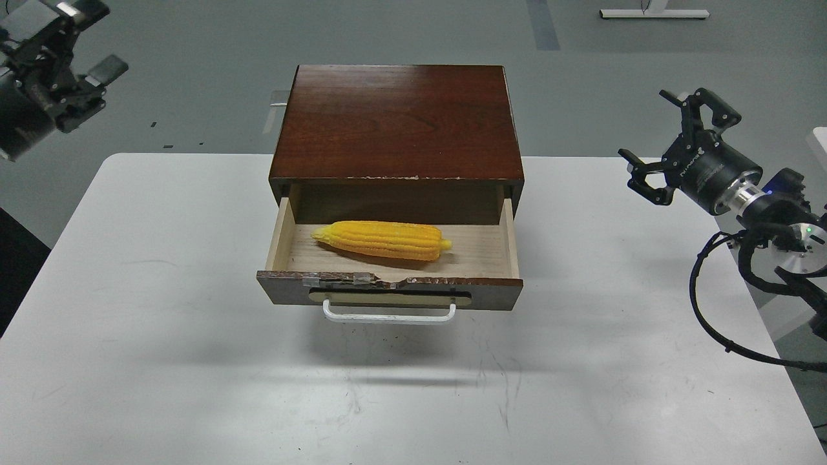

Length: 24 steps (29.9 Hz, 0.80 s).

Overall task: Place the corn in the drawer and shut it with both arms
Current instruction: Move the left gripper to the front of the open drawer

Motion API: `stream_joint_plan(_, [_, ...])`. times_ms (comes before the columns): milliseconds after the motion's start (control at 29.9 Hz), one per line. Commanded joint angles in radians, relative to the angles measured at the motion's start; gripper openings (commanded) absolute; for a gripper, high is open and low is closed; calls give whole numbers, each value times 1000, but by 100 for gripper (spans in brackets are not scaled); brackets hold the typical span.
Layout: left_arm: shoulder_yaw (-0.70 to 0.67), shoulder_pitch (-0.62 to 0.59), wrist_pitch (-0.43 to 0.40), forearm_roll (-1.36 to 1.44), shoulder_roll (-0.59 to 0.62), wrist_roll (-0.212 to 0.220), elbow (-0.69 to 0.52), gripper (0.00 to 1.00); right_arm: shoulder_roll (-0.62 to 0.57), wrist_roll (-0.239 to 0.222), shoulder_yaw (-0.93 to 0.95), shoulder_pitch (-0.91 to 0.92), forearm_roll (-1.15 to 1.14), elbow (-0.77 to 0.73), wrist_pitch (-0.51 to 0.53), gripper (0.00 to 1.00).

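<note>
The corn (382, 239) is lodged inside the open drawer (389, 288), well clear of both grippers. The left gripper (77, 68) and right gripper (659, 145) are spread, empty. An even push on the drawer front is advised.

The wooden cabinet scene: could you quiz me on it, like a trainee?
1. True or false: the bright yellow corn cob lies inside the open dark brown wooden drawer.
2. What does the right gripper hold? A) the corn B) the white bar handle C) nothing
3. Fill in: the left gripper hangs clear of the white ____.

Key
1. True; it rests on the pale drawer floor.
2. C; its fingers are spread, away from the cabinet.
3. Table.
</note>
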Motion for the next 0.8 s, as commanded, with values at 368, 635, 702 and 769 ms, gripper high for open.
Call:
stream_joint_plan(368, [91, -51, -153, 342, -108, -1, -332, 0, -12, 8, -19, -54, -8, -52, 2, 100])
stream_joint_plan(635, [241, 64, -153, 494, -93, -1, -334, 0, -6, 15, -39, -35, -20, -94, 7, 100])
stream_joint_plan(702, [243, 134, -153, 491, -96, -1, -334, 0, -3, 40, -34, -12, -20, -94, 5, 100])
stream_joint_plan(769, [243, 162, -153, 491, -108, -1, -334, 0, 0, 51, -34, 0, -20, -95, 4, 100])
